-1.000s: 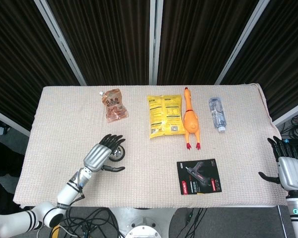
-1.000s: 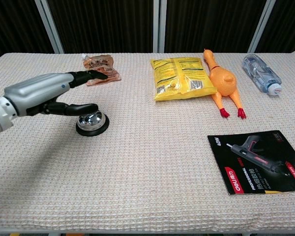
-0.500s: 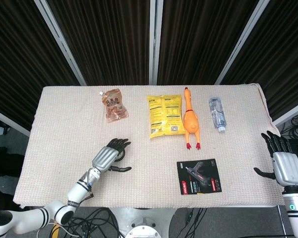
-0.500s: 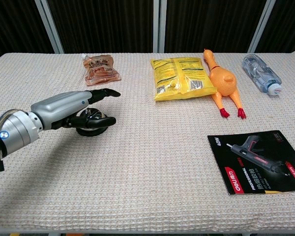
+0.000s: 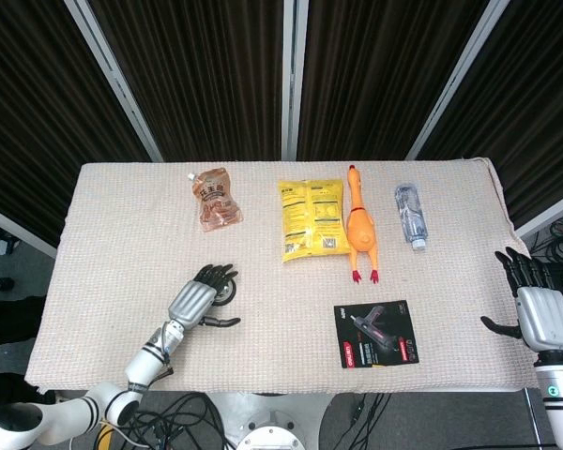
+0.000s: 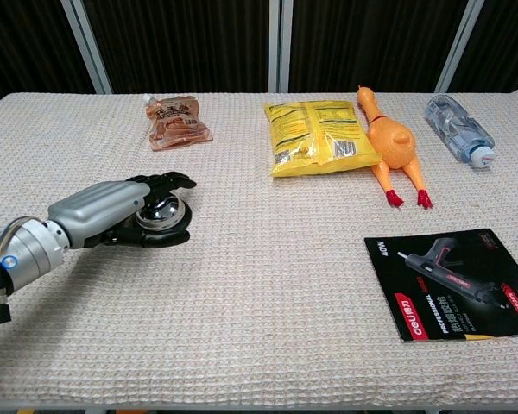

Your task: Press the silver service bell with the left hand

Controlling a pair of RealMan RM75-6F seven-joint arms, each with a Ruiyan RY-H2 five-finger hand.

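Observation:
The silver service bell (image 6: 167,215) on its black base sits on the left half of the table; in the head view only its edge (image 5: 229,292) shows past my fingers. My left hand (image 6: 112,212) (image 5: 196,300) lies low over the bell from the near-left, its dark fingers reaching along the bell's far side and its thumb along the bell's near side. Whether the fingers touch the button is hidden. My right hand (image 5: 537,312) hovers open at the table's far right edge, fingers spread, holding nothing.
Along the back lie a brown snack pouch (image 6: 176,122), a yellow chip bag (image 6: 319,136), an orange rubber chicken (image 6: 389,143) and a clear water bottle (image 6: 458,129). A black glue-gun package (image 6: 454,281) lies front right on the beige woven cloth (image 6: 259,328).
My left hand has dropped, from hovering above the bell to lying low over it. The right hand shifted slightly at the table edge.

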